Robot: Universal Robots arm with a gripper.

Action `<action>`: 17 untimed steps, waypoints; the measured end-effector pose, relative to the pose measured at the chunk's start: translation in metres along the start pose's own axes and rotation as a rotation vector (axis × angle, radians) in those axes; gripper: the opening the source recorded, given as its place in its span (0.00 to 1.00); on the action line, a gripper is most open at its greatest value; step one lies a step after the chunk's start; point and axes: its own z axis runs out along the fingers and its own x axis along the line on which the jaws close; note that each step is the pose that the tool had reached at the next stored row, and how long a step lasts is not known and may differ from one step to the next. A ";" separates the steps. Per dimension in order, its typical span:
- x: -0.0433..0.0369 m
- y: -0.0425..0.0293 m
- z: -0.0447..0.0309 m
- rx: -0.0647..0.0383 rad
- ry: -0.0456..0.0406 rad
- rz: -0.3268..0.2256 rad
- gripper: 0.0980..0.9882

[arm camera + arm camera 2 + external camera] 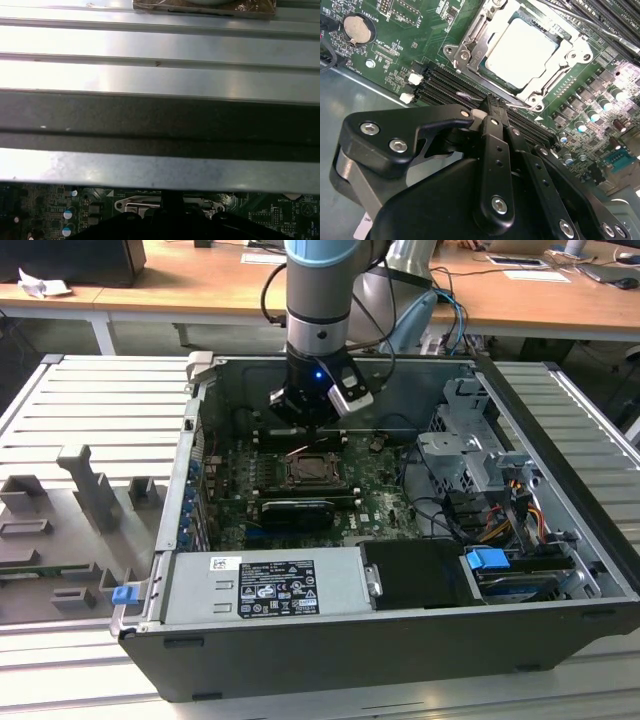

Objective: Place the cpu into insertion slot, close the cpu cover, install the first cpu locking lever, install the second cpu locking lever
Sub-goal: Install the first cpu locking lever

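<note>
In the exterior view, the arm reaches down into an open computer case [560, 570] lying on a ribbed metal table [90, 400]. The gripper [312, 422] hangs just above the green motherboard [385, 495], at the far edge of the insertion slot [315, 472], which sits near the board's middle. A grey power supply [265, 585] lies along the case's near wall, a blue clip [488, 560] to the exterior view's right of it, and a metal drive cage [470, 455] farther right. Grey fixture blocks [95, 485] stand on the table at the exterior view's left, and wooden desks [200, 285] run along the back.

In the second wrist view, the cpu [520, 52] lies seated in the insertion slot [490, 37], its pale face showing through the cut-out of the cpu cover [572, 52], which lies folded down over it. The black fingers [492, 125] are pressed together to a narrow tip just short of the socket's edge, above the black memory slots [445, 82], with a thin metal lever [470, 96] beside the tip; whether they pinch that wire cannot be told. A round coin battery [357, 27] sits on the board well away from the socket.

In the first wrist view, ribbed metal bands [160, 45] and a dark band [160, 120] of the case wall span the frame, with a strip of motherboard [45, 210] and silvery socket metalwork [170, 204] beyond the gripper's dark body [165, 225].
</note>
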 end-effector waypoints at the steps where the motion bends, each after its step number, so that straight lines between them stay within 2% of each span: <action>1: -0.0010 -0.0001 0.0002 -0.007 -0.0003 0.000 0.01; 9: -0.0037 -0.0004 0.0022 -0.011 0.0012 -0.017 0.01; 12: -0.0045 -0.0003 0.0023 -0.018 0.0017 -0.027 0.01; 17: -0.0113 -0.0006 0.0032 -0.019 0.0020 -0.032 0.01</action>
